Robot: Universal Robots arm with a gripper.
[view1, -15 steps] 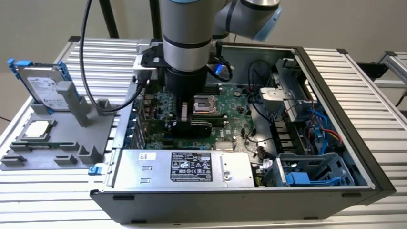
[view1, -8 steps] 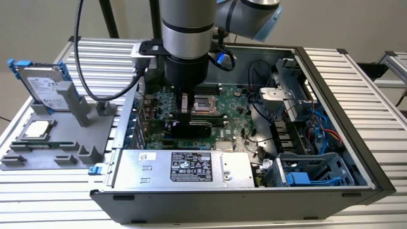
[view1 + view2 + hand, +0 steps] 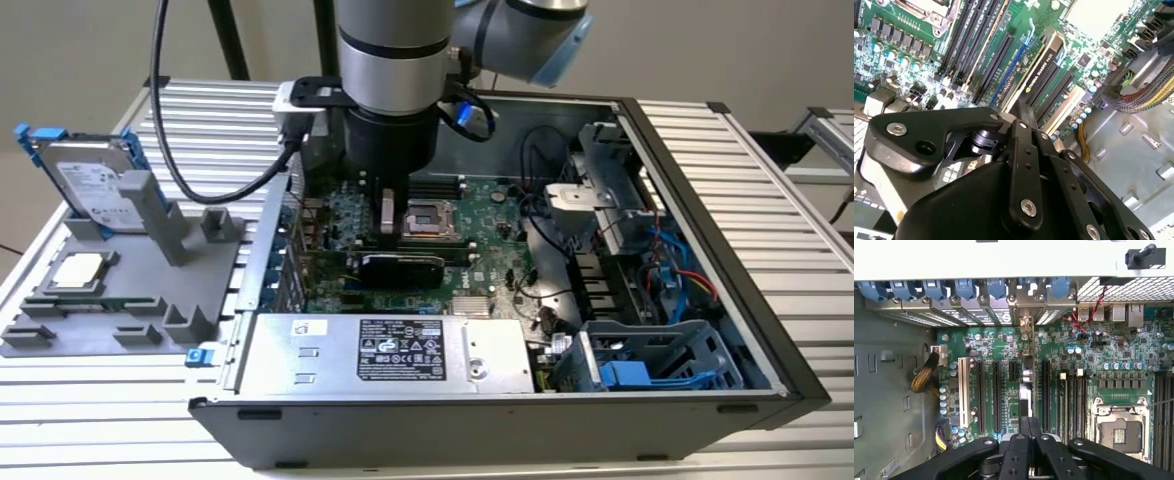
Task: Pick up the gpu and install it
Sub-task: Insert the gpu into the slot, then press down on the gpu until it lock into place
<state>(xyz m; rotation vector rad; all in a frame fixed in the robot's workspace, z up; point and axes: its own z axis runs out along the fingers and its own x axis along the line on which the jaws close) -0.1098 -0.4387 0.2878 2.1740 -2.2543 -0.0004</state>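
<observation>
1. The arm (image 3: pixel 391 60) reaches straight down into the open computer case (image 3: pixel 694 250), which lies on its side on the slatted bench (image 3: pixel 747 140).
2. The gripper (image 3: pixel 388 222) hangs just above the motherboard (image 3: pixel 501 225), beside the empty CPU socket (image 3: pixel 434 218).
3. The gpu (image 3: pixel 396 268) stands on edge in an expansion slot directly below the gripper; in the exterior view its black cooler faces the camera.
4. In the second wrist view the gpu (image 3: pixel 1039 70) runs along the slot among the other long black slots, its top edge leading up to the fingers (image 3: pixel 1026 112).
5. In the first wrist view the card (image 3: pixel 1025 375) appears edge-on, a thin line from the fingers (image 3: pixel 1029 427) to the bracket row at the case's rear wall.
6. The fingers are narrow, closed on the card's top edge.
7. The power supply (image 3: pixel 400 350) sits at the case's near side in the exterior view.
8. On the exterior view's left, a grey fixture (image 3: pixel 120 290) on the bench carries a hard drive (image 3: pixel 94 185) standing upright and a CPU chip (image 3: pixel 78 270) lying flat.
</observation>
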